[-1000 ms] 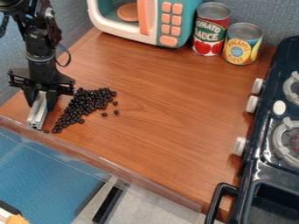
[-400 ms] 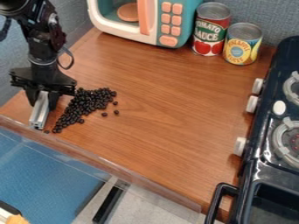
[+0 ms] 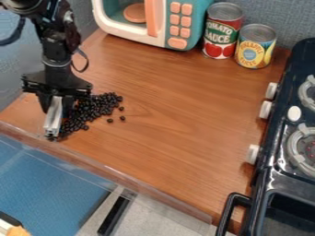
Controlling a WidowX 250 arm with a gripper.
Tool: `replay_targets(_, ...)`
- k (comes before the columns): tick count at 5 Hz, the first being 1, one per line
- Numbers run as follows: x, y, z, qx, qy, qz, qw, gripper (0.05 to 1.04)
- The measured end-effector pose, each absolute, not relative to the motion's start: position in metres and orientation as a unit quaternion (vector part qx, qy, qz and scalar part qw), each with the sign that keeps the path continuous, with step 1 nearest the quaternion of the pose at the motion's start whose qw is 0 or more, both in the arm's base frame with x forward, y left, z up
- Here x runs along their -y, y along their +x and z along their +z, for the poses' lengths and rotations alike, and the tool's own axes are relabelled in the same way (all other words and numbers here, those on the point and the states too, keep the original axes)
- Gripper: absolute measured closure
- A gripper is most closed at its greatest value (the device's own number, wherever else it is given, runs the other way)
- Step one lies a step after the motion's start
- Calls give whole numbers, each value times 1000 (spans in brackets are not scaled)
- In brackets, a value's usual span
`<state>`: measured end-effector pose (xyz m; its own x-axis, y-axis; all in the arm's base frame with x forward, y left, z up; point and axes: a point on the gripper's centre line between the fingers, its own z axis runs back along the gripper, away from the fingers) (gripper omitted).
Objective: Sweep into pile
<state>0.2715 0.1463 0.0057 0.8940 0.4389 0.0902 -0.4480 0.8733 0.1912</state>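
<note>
Black beans [image 3: 97,107] are seen massed on a wooden tabletop [image 3: 178,106], spread in a slanting band that is drawn toward the front edge near the picture's left corner. The sweep is judged to be well short of finished: most of the beans are bunched together, but a thin tail is left at the front end, and three stray beans [image 3: 110,120] are left apart on the band's right side. A rounder, tighter heap is still to be made, and the strays are yet to be brought in.

A metal bar [image 3: 53,115], apparently used as the sweeping tool, is held about level, low over the table, along the band's left flank, its near end set among or against the beans of the tail. The bar is clamped between the fingers of the black gripper [image 3: 56,104]. No beans are gripped; the pile is placed just to the right of the fingers in the picture, with its nearest beans partly hidden behind them. Whether the fingers themselves are touched by beans cannot be told.

Farther off, the worktop is flanked by a toy microwave [image 3: 165,25], two cans [image 3: 223,34] and a toy stove [image 3: 277,161].
</note>
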Motion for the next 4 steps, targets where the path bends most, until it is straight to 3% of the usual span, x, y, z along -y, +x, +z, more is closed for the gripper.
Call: replay_targets(4,-121,293,4,26,99,236,966,697)
